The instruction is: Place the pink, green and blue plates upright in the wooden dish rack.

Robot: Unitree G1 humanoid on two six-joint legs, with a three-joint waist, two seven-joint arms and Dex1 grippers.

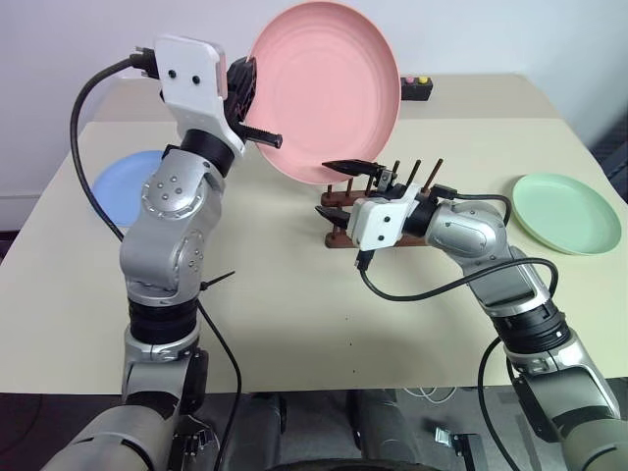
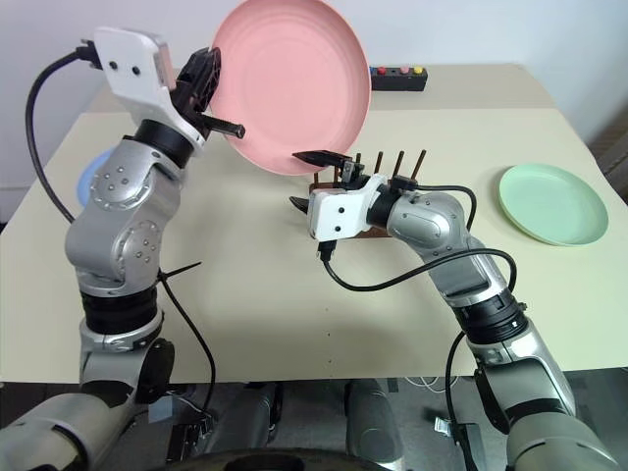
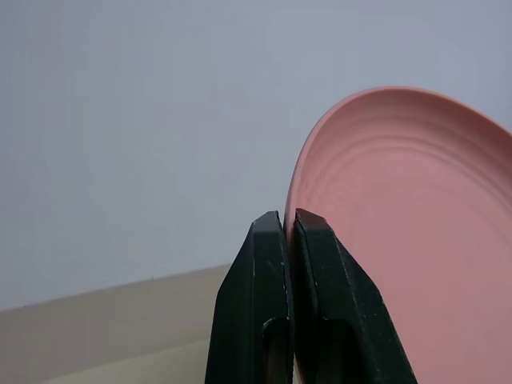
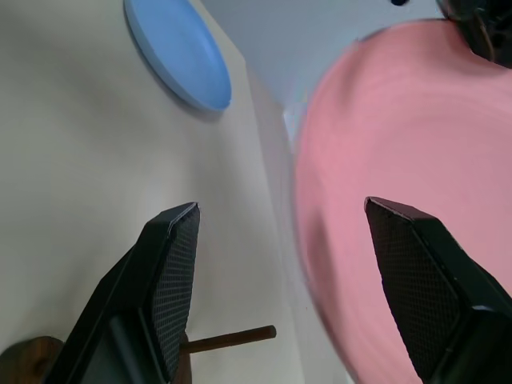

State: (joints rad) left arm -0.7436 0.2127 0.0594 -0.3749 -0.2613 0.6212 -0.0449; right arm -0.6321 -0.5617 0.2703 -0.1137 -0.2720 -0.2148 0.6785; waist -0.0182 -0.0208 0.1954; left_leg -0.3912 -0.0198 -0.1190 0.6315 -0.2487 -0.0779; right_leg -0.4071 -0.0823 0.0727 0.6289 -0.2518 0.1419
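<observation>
pink plate (image 1: 329, 88): in the air, tilted near upright, above the wooden dish rack (image 1: 388, 211) | handling: looks light, stiff, smooth matte plastic, likely to swivel in an edge pinch | my left gripper (image 1: 257, 113) clamps its rim at 9 o'clock | my right gripper (image 1: 343, 191) gapes wide under its 6 o'clock edge, holding nothing | best second hold, I judge: lower rim.

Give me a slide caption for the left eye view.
Left gripper holds the pink plate above the rack while the open right gripper waits below.

No readable text, label, brand or number on anything in view
</observation>
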